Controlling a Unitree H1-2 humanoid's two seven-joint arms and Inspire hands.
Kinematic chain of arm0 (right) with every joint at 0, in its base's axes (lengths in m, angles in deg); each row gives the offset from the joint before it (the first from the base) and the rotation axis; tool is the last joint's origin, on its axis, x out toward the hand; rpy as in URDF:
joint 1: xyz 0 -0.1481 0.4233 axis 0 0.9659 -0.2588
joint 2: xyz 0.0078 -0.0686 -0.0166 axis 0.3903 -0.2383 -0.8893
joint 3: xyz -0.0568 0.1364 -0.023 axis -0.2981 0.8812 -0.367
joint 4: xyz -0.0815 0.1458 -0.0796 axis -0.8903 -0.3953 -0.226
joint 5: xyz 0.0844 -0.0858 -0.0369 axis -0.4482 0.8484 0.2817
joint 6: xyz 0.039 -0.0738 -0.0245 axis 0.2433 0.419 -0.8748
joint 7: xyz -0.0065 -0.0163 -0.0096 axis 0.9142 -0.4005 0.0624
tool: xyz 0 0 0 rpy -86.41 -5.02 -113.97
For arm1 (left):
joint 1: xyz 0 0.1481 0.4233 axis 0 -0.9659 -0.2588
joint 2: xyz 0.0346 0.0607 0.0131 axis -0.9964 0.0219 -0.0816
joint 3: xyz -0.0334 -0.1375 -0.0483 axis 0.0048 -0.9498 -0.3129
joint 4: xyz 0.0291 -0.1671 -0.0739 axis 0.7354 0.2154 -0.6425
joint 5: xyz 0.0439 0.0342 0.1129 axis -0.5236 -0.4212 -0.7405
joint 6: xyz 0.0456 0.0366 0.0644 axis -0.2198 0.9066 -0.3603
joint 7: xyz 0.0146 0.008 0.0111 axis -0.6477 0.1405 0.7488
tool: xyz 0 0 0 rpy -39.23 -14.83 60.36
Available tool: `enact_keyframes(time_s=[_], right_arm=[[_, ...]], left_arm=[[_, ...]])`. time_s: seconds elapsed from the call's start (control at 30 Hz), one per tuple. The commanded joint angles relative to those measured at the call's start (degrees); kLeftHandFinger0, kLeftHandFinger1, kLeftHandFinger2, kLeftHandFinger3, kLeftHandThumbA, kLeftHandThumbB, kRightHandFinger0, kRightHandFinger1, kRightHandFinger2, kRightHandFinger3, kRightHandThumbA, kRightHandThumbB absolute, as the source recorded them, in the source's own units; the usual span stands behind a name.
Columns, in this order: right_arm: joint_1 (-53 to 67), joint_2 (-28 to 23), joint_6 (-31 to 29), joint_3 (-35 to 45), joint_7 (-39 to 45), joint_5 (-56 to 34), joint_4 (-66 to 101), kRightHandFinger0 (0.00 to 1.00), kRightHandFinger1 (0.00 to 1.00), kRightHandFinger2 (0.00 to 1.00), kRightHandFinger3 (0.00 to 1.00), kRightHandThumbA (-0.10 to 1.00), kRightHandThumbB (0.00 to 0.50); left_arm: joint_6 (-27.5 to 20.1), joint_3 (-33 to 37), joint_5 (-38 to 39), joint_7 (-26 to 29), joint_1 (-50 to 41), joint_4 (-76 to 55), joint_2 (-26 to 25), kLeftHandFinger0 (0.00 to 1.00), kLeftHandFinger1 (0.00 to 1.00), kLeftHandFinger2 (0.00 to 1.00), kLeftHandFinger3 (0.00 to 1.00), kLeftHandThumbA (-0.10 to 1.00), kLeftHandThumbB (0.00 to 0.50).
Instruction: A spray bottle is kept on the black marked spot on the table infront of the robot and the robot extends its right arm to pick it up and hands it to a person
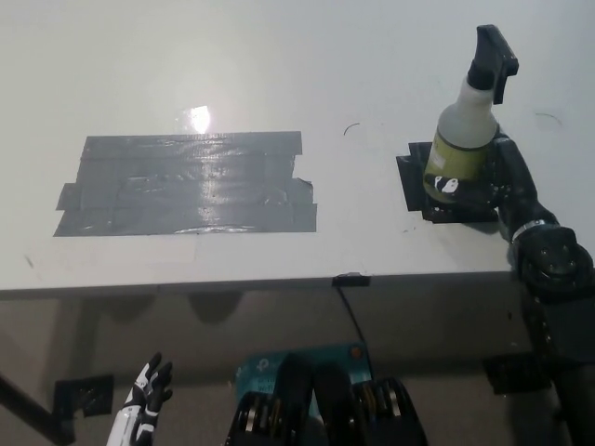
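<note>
In the head view, a translucent plastic spray bottle with a yellow-green label and a black trigger head (462,130) stands upright on the black taped square (414,177) at the far right of the pale desk (279,74). The black right robot hand (488,181) presses against its lower body, fingers wrapped partly around it; the bottle is not yet lifted. The bottle looks light, rigid and smooth, so the labelled midsection seems the safest hold. A large grey tape patch (186,184) lies well apart to the left. The white left robot hand (144,395) rests low beneath the desk edge, fingers apart.
</note>
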Motion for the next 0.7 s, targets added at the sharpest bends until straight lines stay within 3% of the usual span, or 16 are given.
enact_keyframes(time_s=[0.0,0.13,0.17,0.2,0.23,0.27,0.3,0.33,0.37,0.4,0.47,0.53,0.57,0.63,0.67], right_arm=[[-5.5,-0.5,-2.7,0.3,-0.7,-0.5,-3.0,1.00,1.00,1.00,1.00,0.95,0.472],[-8.0,-0.6,-4.9,1.7,0.0,-2.6,-6.9,1.00,1.00,1.00,1.00,0.94,0.459],[-8.3,-0.5,-5.1,2.0,0.1,-3.0,-7.3,1.00,1.00,1.00,1.00,0.96,0.427],[-8.7,-0.4,-5.3,2.6,0.3,-3.8,-7.9,1.00,1.00,1.00,1.00,0.91,0.435],[-10.9,0.3,-8.5,4.8,-1.9,-5.4,-11.7,1.00,1.00,1.00,1.00,0.75,0.399],[-11.6,0.4,-9.7,5.3,-3.1,-5.3,-13.1,0.93,0.89,1.00,1.00,0.69,0.386],[-12.0,0.4,-10.1,5.6,-3.7,-5.1,-13.9,0.79,0.77,0.92,1.00,0.67,0.385],[-12.8,0.6,-10.0,6.7,-4.6,-5.8,-14.8,0.45,0.49,0.66,0.89,0.58,0.400],[-13.3,0.7,-10.6,7.1,-5.7,-5.6,-15.5,0.26,0.29,0.41,0.62,0.53,0.381],[-14.0,0.7,-13.2,6.5,-8.8,-3.4,-16.9,0.08,0.16,0.26,0.29,0.43,0.357],[-14.4,1.0,-14.9,5.3,-11.8,-0.4,-16.7,0.00,0.12,0.25,0.11,0.44,0.347],[-14.8,1.0,-15.7,5.1,-12.2,-0.3,-16.5,0.00,0.15,0.29,0.02,0.44,0.343],[-14.6,1.2,-15.9,5.0,-12.2,-0.2,-15.5,0.00,0.17,0.31,0.00,0.41,0.327],[-13.9,2.0,-14.9,5.1,-12.1,-0.7,-12.4,0.00,0.09,0.24,0.34,0.36,0.315],[-13.8,2.2,-15.0,5.1,-11.8,-0.9,-11.8,0.00,0.06,0.21,0.38,0.35,0.310]], left_arm=[[-1.4,0.3,0.5,-0.6,-0.5,-1.1,-0.2,1.00,1.00,1.00,1.00,0.92,0.357],[-1.6,0.3,0.5,-0.6,-0.3,-0.9,-0.3,1.00,1.00,1.00,1.00,0.92,0.355],[-1.7,0.3,0.5,-0.6,-0.3,-0.8,-0.3,1.00,1.00,1.00,1.00,0.92,0.355],[-1.7,0.4,0.5,-0.6,-0.3,-0.8,-0.2,1.00,1.00,1.00,1.00,0.92,0.354],[-1.8,0.5,0.3,-0.5,-0.4,-0.8,-0.1,1.00,1.00,1.00,1.00,0.92,0.355],[-1.9,0.6,0.2,-0.5,-0.4,-0.8,-0.1,1.00,1.00,1.00,1.00,0.92,0.356],[-1.9,0.7,0.0,-0.5,-0.4,-0.8,-0.1,1.00,1.00,1.00,1.00,0.92,0.357],[-1.9,0.7,-0.1,-0.5,-0.3,-0.7,-0.1,1.00,1.00,1.00,1.00,0.92,0.358],[-1.9,0.7,-0.2,-0.4,-0.1,-0.7,-0.1,1.00,1.00,1.00,1.00,0.92,0.359],[-1.9,0.7,-0.2,-0.4,-0.1,-0.8,-0.1,1.00,1.00,1.00,1.00,0.92,0.359],[-1.9,0.7,-0.1,-0.4,0.0,-0.9,-0.2,1.00,1.00,1.00,1.00,0.92,0.356],[-1.8,0.7,-0.3,-0.4,0.6,-0.7,-0.3,1.00,1.00,1.00,1.00,0.92,0.354],[-1.8,0.8,-0.9,-0.2,0.7,-0.7,-0.5,1.00,1.00,1.00,1.00,0.93,0.346],[-2.0,0.8,-1.1,-0.2,0.7,-0.7,-0.5,1.00,1.00,1.00,1.00,0.93,0.341],[-1.9,0.8,-1.1,-0.1,0.7,-0.7,-0.5,1.00,1.00,1.00,1.00,0.93,0.342]])
